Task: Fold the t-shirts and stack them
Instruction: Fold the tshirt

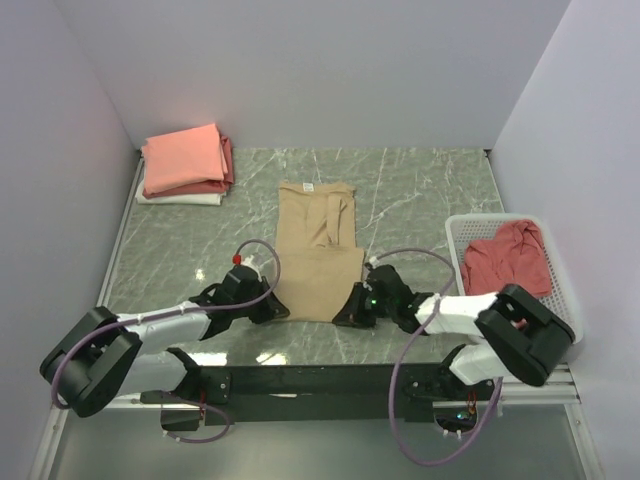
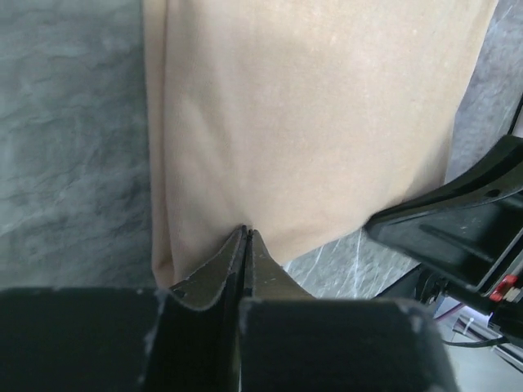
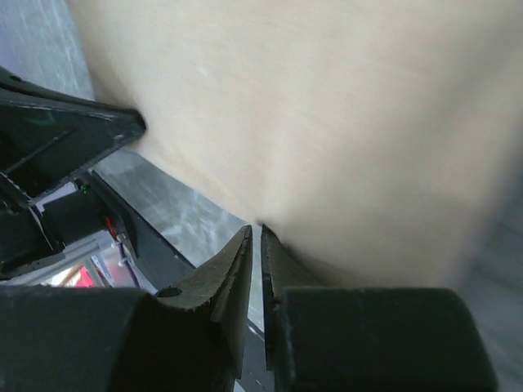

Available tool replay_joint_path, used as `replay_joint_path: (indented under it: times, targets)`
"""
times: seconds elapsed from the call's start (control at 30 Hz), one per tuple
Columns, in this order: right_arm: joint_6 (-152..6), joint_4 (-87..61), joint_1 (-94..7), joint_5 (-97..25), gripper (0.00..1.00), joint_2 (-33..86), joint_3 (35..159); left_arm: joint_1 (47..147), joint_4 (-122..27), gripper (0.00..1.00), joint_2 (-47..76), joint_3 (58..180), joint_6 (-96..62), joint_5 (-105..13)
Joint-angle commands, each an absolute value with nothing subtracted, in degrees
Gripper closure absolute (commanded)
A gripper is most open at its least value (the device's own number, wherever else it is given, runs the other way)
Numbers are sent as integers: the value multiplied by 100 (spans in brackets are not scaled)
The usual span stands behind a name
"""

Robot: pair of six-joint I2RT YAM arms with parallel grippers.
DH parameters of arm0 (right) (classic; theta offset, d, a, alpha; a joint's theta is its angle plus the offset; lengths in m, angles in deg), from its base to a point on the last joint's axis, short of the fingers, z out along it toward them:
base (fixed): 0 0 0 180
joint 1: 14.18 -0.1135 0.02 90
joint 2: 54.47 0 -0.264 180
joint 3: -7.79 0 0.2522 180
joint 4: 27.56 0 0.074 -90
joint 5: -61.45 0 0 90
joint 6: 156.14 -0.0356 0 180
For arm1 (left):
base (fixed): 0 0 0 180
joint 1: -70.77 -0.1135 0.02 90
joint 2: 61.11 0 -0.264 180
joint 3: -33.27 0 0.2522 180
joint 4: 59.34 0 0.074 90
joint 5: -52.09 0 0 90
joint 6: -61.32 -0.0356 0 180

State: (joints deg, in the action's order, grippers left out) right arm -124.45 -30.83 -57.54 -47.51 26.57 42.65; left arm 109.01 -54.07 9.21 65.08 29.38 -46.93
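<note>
A tan t-shirt (image 1: 318, 250) lies folded into a long strip in the middle of the table, neck label at the far end. My left gripper (image 1: 283, 312) is at its near left corner, and in the left wrist view the jaws (image 2: 246, 231) are pressed shut on the hem of the tan cloth (image 2: 310, 122). At the near right corner my right gripper (image 1: 345, 318) is at the hem of the tan shirt (image 3: 343, 122); its tips (image 3: 259, 229) stand a narrow slit apart. A stack of folded t-shirts (image 1: 185, 165), salmon-pink on top, sits at the far left.
A white slatted basket (image 1: 462, 232) stands at the right edge with a crumpled dusty-red t-shirt (image 1: 510, 260) inside. White walls close in the far, left and right sides. Each wrist view shows the other arm's black gripper (image 2: 458, 220) (image 3: 65, 131) close by.
</note>
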Motion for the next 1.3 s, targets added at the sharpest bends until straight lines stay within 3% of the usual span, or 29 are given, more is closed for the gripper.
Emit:
replay_joint_path:
  times: [0.0,0.37,0.5,0.67,0.83,1.03,1.27]
  targets:
    - [-12529,-2892,-5471,-4656,84,1983,3879,10918,-5094,96,666,6356,2959,-4416]
    - [-11977,-1424,-4495,-4464,82,100,3359,10777,-4375,93,-125,6540,2871,-4292]
    - [-11923,-1029,-4451,-4463,81,-313,3394,10733,-3873,75,-529,6733,2923,-4143]
    - [-12011,-922,-4468,-4551,80,-709,3578,10733,-3617,71,-925,6681,3055,-4160]
    - [-11888,-887,-4477,-4525,80,-429,3913,10733,-3521,72,-987,6593,3178,-4108]
    - [-11940,-1519,-4521,-4630,80,177,3711,10733,-3503,53,-1286,6373,3301,-3984]
    - [-11897,-1555,-4556,-4472,80,468,3500,10733,-3626,55,-1040,6338,3284,-4064]
